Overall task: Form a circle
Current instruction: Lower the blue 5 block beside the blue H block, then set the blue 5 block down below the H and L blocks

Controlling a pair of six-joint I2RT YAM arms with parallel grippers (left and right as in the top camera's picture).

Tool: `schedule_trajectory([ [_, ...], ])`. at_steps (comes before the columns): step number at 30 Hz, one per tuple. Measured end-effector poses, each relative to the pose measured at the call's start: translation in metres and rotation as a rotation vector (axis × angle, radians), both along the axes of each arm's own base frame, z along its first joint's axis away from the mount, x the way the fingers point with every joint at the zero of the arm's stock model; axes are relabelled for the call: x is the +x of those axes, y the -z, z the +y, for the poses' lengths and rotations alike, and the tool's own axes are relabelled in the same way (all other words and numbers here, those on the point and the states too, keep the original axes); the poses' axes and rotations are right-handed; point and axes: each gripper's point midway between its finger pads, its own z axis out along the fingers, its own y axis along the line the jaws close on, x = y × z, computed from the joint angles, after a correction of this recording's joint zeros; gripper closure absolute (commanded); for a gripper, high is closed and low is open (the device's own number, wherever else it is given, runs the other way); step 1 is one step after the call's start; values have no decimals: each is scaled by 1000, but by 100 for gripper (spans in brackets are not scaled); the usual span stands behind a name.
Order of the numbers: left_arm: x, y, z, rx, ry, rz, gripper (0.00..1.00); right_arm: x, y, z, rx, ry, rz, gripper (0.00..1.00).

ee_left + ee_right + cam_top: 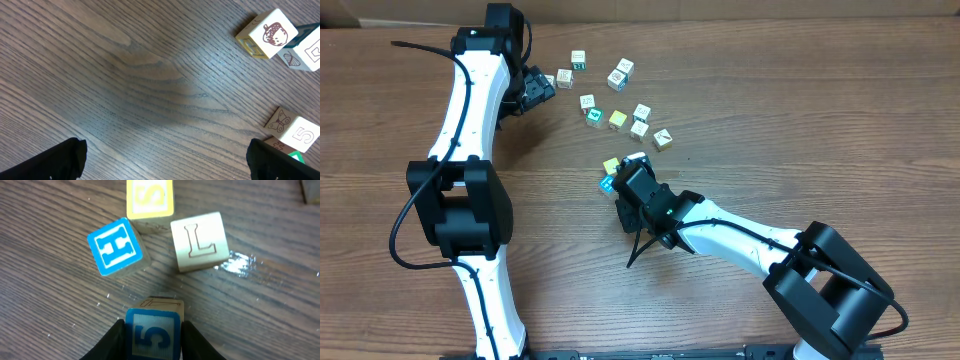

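The right hand (pixel 153 342) is closed partway on the blue 5 cube (pixel 152 330). Its two dark fingers (pixel 114 341) press against the cube's left and right sides, and the cube sits on the table (pixel 55 295). A tan face with a brown printed line shows along the cube's top edge. Just ahead of the held piece lie three more. The blue H cube (pixel 115 247) is to the left and turned at an angle. The L cube (pixel 200 241) is to the right. The yellow S cube (pixel 150 199) is farthest off, just beside the tops of both and partly cut by the frame edge. The H and L cubes lie near the 5 cube but apart from it. From overhead this small cluster lies at the tip of the right arm near the table's middle. The other cubes (pixel 617 119) are strewn in a loose, uneven scatter above it, toward the far edge, and they form no ring. The left hand (pixel 540 88) hovers at the scatter's left end, its fingers (pixel 55 160) spread fully wide with only bare wood between them. In its wrist view an acorn cube (pixel 269 32) lies ahead to the right, touching another cube (pixel 307 50). A cube with a butterfly and a 5 (pixel 295 132) sits just beside the right fingertip.
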Motion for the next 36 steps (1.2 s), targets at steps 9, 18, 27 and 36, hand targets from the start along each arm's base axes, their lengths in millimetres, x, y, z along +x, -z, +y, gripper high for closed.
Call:
schedule_trajectory([
  [9,0,0,0,0,0,0,0,4,-3,2,-16,-43,-36,71],
  [18,0,0,0,0,0,0,1,4,0,1,-32,-56,-42,70],
  [27,0,0,0,0,0,0,1,4,5,1,-39,-58,-36,65],
  [36,0,0,0,0,0,0,1,5,5,1,-41,-59,-38,45],
])
